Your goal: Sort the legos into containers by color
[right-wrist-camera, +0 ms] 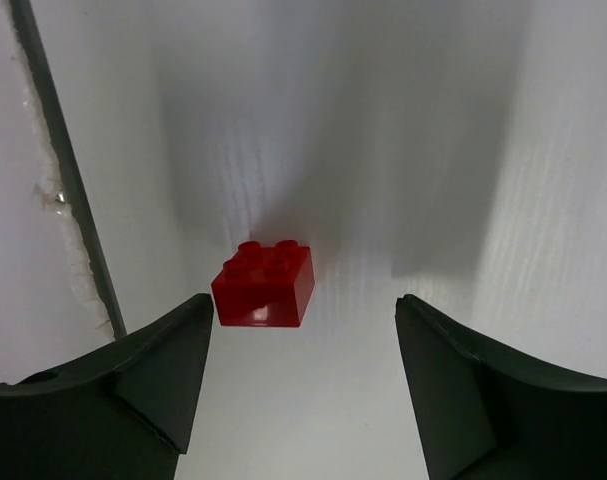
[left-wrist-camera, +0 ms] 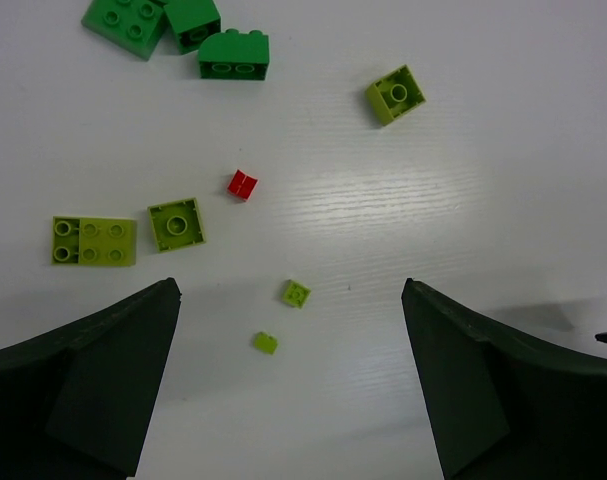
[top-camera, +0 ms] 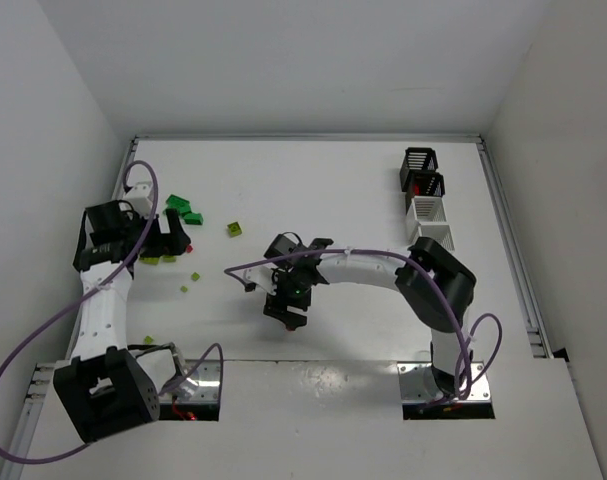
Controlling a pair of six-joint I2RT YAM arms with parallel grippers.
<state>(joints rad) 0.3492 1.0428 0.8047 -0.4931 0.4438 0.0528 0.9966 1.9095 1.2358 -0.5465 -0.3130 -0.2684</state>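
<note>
In the right wrist view a red brick (right-wrist-camera: 265, 285) lies on the white table, just ahead of the left fingertip (right-wrist-camera: 188, 330). My right gripper (right-wrist-camera: 303, 305) is open and empty above it; in the top view it (top-camera: 286, 316) points down at mid-table. My left gripper (left-wrist-camera: 290, 290) is open and empty over two tiny lime bricks (left-wrist-camera: 296, 293) (left-wrist-camera: 265, 343). Ahead of it lie a tiny red brick (left-wrist-camera: 243, 184), lime bricks (left-wrist-camera: 176, 224) (left-wrist-camera: 94, 241) (left-wrist-camera: 395, 95) and dark green bricks (left-wrist-camera: 232, 55). The four containers (top-camera: 424, 185) stand in a row at the far right.
The two far bins are black (top-camera: 420, 160), the two near ones white (top-camera: 435, 238). Green bricks (top-camera: 183, 210) and a lime brick (top-camera: 234, 229) lie by the left gripper (top-camera: 173, 238). A dark seam (right-wrist-camera: 73, 190) runs along the table left of the red brick.
</note>
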